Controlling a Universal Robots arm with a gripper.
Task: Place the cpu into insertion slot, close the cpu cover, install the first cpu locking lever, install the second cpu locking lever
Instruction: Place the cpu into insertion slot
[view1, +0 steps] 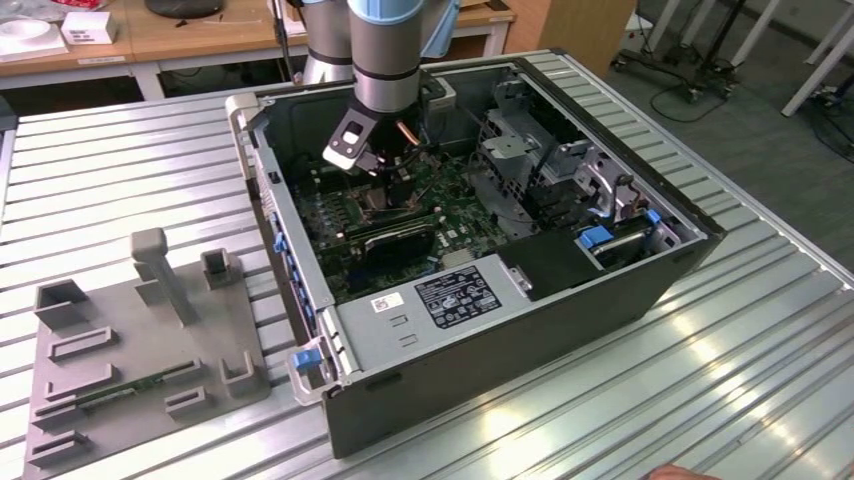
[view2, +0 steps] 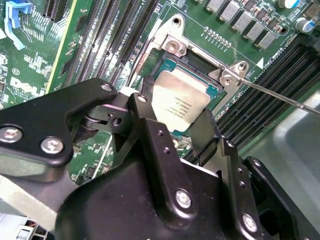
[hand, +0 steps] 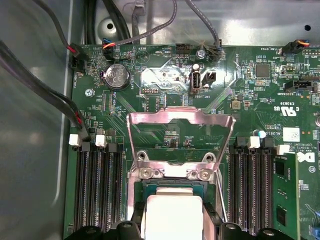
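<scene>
gripper (view1: 387, 192), upper centre of exterior view, clamped on cpu (view2: 181, 100) edges over insertion slot (view2: 199, 62). cpu cover (hand: 150, 119) stands open. memory slots (hand: 97, 190) flank closely; seating hidden by fingers (view2: 150, 137).

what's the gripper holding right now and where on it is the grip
The gripper holds the cpu by two opposite side edges, at the insertion slot, with the cpu cover raised open.

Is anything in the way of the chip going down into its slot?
Nothing visible is. The cover is swung open, back from the slot. The cpu, held in the gripper, sits right over the slot with nothing between them.
</scene>
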